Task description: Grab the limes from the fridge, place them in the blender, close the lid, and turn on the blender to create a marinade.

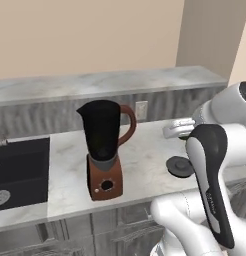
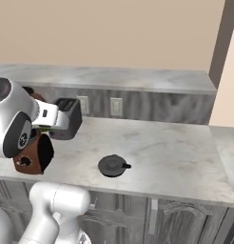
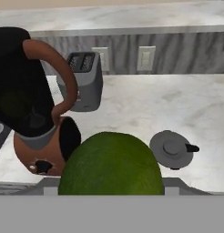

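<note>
Gripper [image 3: 111,193] apparently clamped around a round, dimpled green lime [image 3: 111,166], fingertips themselves hidden behind the fruit. Held above the marbled grey counter [image 3: 145,109], right of the tall near-black blender jug on its reddish-brown base [image 1: 103,150]. Flat dark round lid [image 2: 112,165] lying on the counter right of the blender, boxy grey toaster [image 3: 82,81] behind by the wall.

A beige wall [image 1: 85,35] is seen above a raised marble ledge [image 2: 114,78]. A grey streaked backsplash [image 2: 157,107] carries two white outlets [image 2: 116,106]. A pale marble counter [image 2: 171,152] is set over grey cabinets [image 2: 185,221]; a black sink [image 1: 20,172] is sunk at its left.
</note>
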Tool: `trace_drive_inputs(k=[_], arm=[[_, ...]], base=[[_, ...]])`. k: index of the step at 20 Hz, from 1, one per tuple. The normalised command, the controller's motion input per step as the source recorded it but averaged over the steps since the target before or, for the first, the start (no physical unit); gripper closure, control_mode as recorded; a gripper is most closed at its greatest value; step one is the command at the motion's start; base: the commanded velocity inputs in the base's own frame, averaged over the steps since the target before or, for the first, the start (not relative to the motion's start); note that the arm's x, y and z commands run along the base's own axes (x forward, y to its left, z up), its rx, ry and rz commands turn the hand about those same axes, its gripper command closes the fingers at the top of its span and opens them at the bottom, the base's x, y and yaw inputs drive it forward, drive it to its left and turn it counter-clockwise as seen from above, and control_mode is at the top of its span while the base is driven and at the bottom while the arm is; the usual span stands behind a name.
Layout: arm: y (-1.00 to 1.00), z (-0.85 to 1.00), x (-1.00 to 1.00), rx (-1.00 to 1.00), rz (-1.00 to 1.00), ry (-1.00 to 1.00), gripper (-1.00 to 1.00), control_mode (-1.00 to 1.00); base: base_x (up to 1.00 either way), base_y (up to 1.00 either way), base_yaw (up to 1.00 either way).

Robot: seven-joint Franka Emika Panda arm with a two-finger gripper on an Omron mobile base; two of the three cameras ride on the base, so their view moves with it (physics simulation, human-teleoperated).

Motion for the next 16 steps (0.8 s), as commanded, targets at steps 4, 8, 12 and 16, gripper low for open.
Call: trace_drive_inputs(k=[4,8,12,16], arm=[[-0.02,0.0,0.0,0.01,0.04,0.0,1.0,-1.0],[0.03,0.42,-0.2,0.0,0.15,-0.16,1.0,-1.0],[0.38,0.98,0.05,0.0,0.08,-0.17,1.0,-1.0],[0.61,0.55,0.36,0.01,0.02,-0.07,1.0,-1.0]], base=[[0.03,-0.09,0.11],[0.0,0.0,0.0],[0.0,0.0,0.0],[0.0,0.0,0.0]])
